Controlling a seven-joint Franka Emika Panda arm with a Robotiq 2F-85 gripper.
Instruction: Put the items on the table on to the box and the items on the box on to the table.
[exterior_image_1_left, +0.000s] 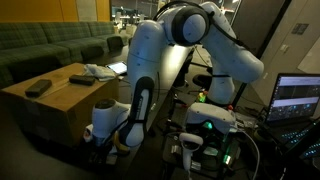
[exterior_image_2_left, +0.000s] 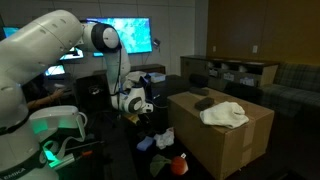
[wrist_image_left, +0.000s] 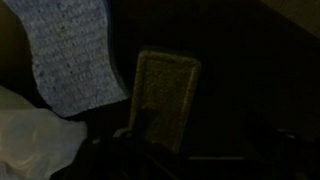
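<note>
Over on the left of an exterior view, your big white arm (exterior_image_2_left: 40, 60) bends down, and the hand (exterior_image_2_left: 140, 105) hangs low beside the box (exterior_image_2_left: 230, 150). Its fingers are spread wide apart and nothing is in them.

A little to the right, a blue cloth (exterior_image_2_left: 150, 143) and a small red thing (exterior_image_2_left: 180, 160) lie low down near the foot of the box. Further right, the flat top of the box has two dark flat things (exterior_image_2_left: 205, 103) and a white cloth (exterior_image_2_left: 225, 115) on it.

The wrist view is very dark. At the left is a white crumpled thing (wrist_image_left: 30, 140). Next to it is the blue cloth, and in the middle is a tan pad (wrist_image_left: 165, 90). To the right you see only the bare dark table (wrist_image_left: 260, 90). The fingers are too dark to make out there.

It looks like you are at the picking-up step for a thing on the table. The tan pad is my guess, since it sits right under the hand. No swap looks done yet, as the box things are still on the box.

For the next move, come straight down with one finger on each side of the pad. Stay off the blue cloth close by, so you do not catch it too. Squeeze, lift, then carry the pad right to a bare spot on the box top.
</note>
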